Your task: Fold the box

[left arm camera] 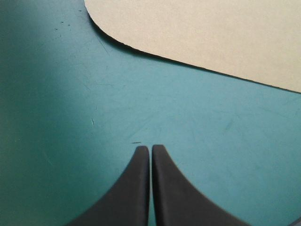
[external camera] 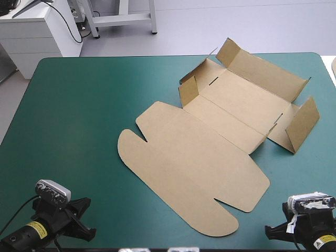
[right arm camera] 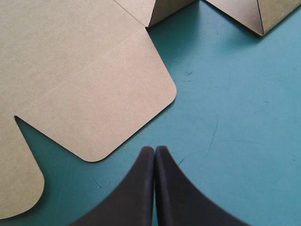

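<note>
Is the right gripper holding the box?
No, the right gripper is shut on nothing, over bare cover just short of the box.

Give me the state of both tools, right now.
Left tool: closed, holding nothing, short of the box.
Right tool: closed, holding nothing, also clear of the box.

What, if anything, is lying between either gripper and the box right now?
Nothing visible. Only bare teal-green cover lies between the left gripper and the box ahead of it, and the same holds for the right gripper. Both are shut and not touching the box.
</note>
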Motion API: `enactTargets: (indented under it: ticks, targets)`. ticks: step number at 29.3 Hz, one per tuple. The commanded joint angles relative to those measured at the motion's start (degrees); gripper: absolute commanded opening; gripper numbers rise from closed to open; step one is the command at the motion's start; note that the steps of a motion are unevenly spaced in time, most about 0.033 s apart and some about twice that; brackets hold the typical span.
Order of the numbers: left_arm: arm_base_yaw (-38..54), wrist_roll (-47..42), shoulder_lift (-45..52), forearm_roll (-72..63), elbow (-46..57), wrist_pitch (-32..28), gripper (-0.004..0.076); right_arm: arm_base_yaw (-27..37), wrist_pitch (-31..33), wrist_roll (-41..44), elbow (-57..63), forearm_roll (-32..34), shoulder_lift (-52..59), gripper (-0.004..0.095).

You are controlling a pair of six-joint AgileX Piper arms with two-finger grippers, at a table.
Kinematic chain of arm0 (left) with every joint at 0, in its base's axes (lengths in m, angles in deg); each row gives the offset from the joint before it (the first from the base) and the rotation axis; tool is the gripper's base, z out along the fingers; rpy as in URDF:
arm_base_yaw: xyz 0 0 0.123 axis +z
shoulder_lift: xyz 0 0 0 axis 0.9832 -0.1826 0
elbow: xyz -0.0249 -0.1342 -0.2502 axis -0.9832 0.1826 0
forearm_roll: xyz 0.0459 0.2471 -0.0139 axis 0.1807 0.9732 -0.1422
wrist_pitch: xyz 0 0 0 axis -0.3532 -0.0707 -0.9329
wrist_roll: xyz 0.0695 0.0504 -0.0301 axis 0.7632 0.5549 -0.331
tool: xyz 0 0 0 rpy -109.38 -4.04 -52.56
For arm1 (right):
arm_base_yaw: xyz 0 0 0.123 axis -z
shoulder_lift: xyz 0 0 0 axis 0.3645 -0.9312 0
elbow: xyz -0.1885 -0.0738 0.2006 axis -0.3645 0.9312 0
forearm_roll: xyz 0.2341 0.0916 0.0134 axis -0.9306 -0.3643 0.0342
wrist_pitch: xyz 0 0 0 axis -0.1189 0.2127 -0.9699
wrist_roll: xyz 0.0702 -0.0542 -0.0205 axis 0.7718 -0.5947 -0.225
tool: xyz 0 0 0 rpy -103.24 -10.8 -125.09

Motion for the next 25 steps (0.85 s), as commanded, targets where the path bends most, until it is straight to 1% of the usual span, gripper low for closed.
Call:
enactTargets:
  ticks: [1, 7, 12, 16, 20, 25]
  targets:
    - [-0.1, -0.3, -0.5, -1.1, -1.9, -3.3, -0.0008, -0.2, -2.9, -0.1, -1.3, -0.4, -0.7, -0.0021]
    - [-0.1, -0.3, -0.5, -1.1, -1.9, -3.3, -0.0008, -0.2, -2.9, -0.1, -1.5, -1.4, -0.8, -0.0021]
    - [-0.1, -0.3, -0.5, -1.1, -1.9, -3.3, -0.0008, -0.2, -2.8, -0.6, -4.6, -3.5, -3.4, -0.0017]
    - [-0.1, -0.3, -0.5, -1.1, -1.9, -3.3, -0.0008, -0.2, -2.1, -0.5, -9.7, -3.5, -9.0, -0.0017]
    - [-0.1, -0.3, -0.5, -1.1, -1.9, -3.3, -0.0008, -0.2, -0.8, -0.3, -16.0, -3.5, -17.0, -0.0017]
    - [-0.1, -0.3, -0.5, -1.1, -1.9, -3.3, -0.0008, -0.2, -0.8, 2.7, -24.5, -3.4, -26.4, -0.0017]
